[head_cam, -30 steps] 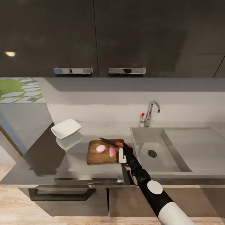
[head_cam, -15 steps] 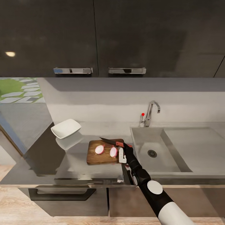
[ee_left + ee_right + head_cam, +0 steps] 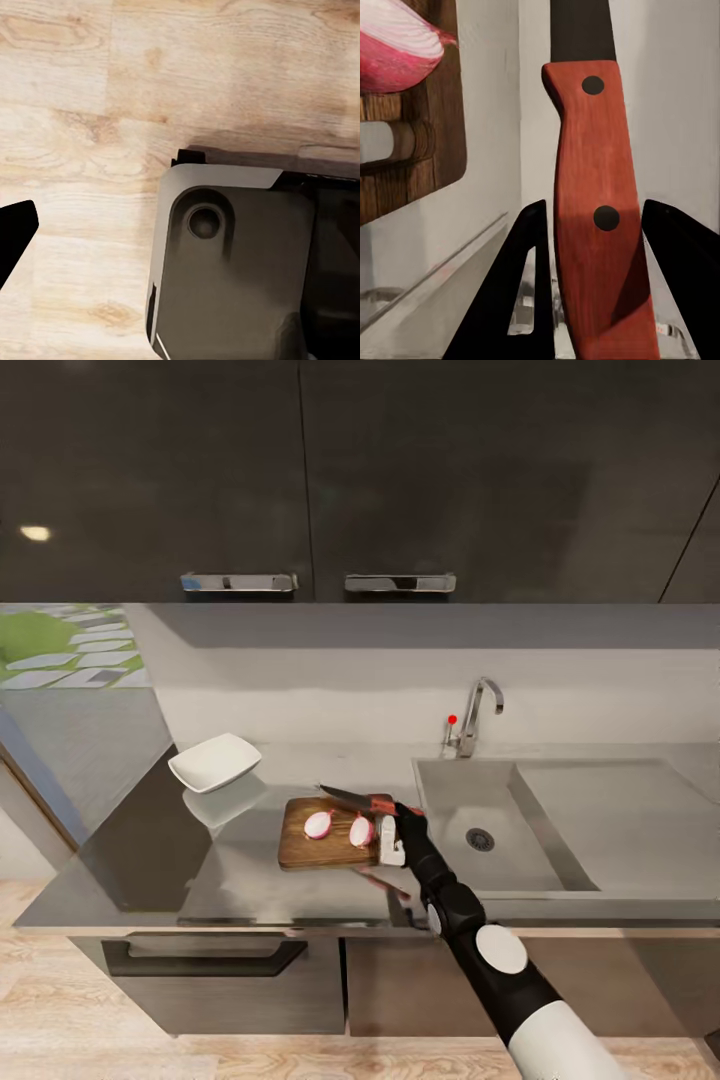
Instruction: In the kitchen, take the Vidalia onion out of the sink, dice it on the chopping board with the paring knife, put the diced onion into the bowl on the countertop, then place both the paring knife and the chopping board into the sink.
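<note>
While right gripper (image 3: 388,830) clamps paring knife (image 3: 352,800), onion halves (image 3: 339,827) on chopping board (image 3: 325,834), bowl (image 3: 215,761) well apart.

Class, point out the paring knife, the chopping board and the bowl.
paring knife (image 3: 592,187): right wrist view, red handle.
chopping board (image 3: 300,846): head view, bare wood.
bowl (image 3: 214,762): head view, white inside.

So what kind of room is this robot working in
A home-style kitchen, rendered in simulation: a steel sink with a chrome faucet, a grey countertop over cabinets, and a chopping board bearing cut onion.
</note>
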Robot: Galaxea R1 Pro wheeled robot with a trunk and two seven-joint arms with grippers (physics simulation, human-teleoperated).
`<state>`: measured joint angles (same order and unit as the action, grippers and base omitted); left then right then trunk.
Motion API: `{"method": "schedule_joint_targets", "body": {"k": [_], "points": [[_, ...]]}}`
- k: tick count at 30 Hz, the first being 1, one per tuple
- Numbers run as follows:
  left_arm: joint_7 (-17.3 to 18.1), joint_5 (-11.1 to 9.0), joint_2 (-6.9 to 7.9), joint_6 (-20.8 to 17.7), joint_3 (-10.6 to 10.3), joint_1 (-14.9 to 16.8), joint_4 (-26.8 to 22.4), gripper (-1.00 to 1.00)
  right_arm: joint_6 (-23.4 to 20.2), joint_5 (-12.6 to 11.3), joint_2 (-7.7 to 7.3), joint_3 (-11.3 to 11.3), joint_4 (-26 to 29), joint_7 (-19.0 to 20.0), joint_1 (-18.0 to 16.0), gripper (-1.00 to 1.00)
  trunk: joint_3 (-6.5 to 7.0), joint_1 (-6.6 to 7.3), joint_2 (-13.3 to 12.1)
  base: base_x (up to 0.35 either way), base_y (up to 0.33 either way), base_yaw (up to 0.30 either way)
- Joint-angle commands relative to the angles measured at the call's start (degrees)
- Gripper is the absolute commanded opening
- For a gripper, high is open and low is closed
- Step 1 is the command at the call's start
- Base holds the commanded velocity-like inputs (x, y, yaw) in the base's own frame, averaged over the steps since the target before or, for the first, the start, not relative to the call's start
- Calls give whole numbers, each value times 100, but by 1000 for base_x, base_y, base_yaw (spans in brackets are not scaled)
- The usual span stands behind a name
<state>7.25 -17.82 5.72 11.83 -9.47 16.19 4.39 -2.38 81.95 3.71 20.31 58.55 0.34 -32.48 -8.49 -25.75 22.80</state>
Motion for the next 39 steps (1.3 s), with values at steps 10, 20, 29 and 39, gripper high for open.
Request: {"method": "schedule_joint_targets", "body": {"k": [10,20,29,39], "points": [[35,-61,8,30,-41,-2,30,100,-223,40,-20,-316,192,-259,-4,-100,-12,-3,12,-73,0,0],[38,-63,8,30,-42,-2,27,100,-546,84,4,-767,-23,-902,-4,-100,-12,-3,12,-81,0,0],[33,-63,-6,30,-46,-5,27,100,-505,31,51,292,-43,-386,-4,-100,-12,-3,12,-73,25,0],[31,-64,-1,30,-42,-7,27,100,-532,16,146,283,-811,-287,-4,-100,-12,-3,12,-5,2,0]]}}
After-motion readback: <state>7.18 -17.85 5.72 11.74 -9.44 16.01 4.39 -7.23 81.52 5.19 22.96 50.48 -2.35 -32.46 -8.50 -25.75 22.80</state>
